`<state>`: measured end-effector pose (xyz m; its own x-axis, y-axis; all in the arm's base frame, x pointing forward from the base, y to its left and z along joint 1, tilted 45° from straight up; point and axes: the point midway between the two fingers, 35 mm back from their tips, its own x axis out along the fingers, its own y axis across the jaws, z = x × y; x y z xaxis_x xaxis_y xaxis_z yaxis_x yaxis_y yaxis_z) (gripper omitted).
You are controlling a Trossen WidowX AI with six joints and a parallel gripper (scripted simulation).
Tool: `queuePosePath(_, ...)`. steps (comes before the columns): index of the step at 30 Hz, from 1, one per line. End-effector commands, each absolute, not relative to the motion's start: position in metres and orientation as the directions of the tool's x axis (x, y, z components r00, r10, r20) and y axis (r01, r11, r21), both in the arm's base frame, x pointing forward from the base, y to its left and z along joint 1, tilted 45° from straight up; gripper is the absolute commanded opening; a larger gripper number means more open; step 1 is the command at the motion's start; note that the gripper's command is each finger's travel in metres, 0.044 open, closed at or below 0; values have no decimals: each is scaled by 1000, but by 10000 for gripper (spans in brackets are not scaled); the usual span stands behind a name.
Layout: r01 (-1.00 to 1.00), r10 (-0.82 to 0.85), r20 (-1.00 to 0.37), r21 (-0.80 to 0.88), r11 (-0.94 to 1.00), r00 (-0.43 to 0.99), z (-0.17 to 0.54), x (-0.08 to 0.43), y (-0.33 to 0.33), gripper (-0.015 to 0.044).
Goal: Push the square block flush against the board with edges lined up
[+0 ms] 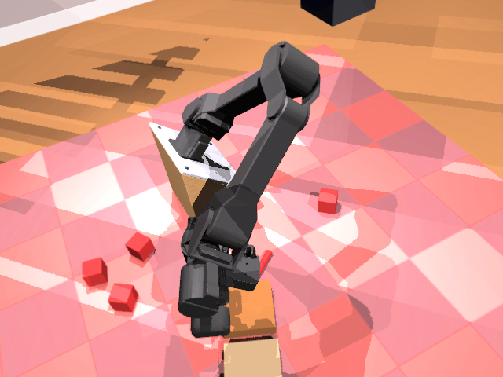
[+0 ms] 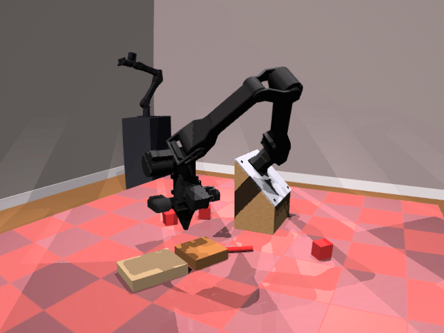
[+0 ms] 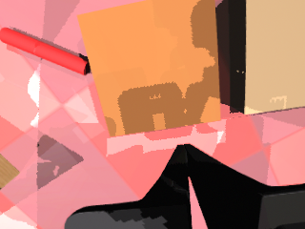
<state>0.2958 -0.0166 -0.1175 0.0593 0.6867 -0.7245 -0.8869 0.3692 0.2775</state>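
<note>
The orange square block point(image 1: 251, 308) point(image 2: 202, 250) point(image 3: 143, 57) lies flat beside the light tan board point(image 1: 251, 359) point(image 2: 152, 266) point(image 3: 274, 52). A narrow dark gap shows between their facing sides in the top view and the wrist view. The block looks slightly turned against the board. Their sides nearest the gripper run roughly in line in the wrist view. My gripper point(image 2: 185, 228) point(image 3: 184, 146) is shut and empty. Its tips are beside the block's free side, raised above the mat. In the top view the arm hides the fingertips.
A red stick point(image 1: 266, 261) point(image 2: 241, 248) point(image 3: 45, 52) lies close to the block's side away from the board. Several red cubes point(image 1: 140, 246) point(image 2: 322, 249) lie around. The wooden wedge base point(image 1: 187, 195) point(image 2: 252, 211) stands behind the block. A dark pedestal point(image 2: 136, 143) carries a second arm.
</note>
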Motion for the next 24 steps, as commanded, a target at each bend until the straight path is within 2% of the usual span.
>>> queuePosePath(1, -896, 697, -715, 278, 347, 49, -135, 273, -27, 0)
queuePosePath(5, -896, 697, -715, 278, 348, 49, -138, 274, -25, 0)
queuePosePath(10, -895, 700, -712, 280, 346, 48, -174, 275, 13, 0)
queuePosePath(24, -895, 700, -712, 280, 346, 48, -170, 278, 17, 0)
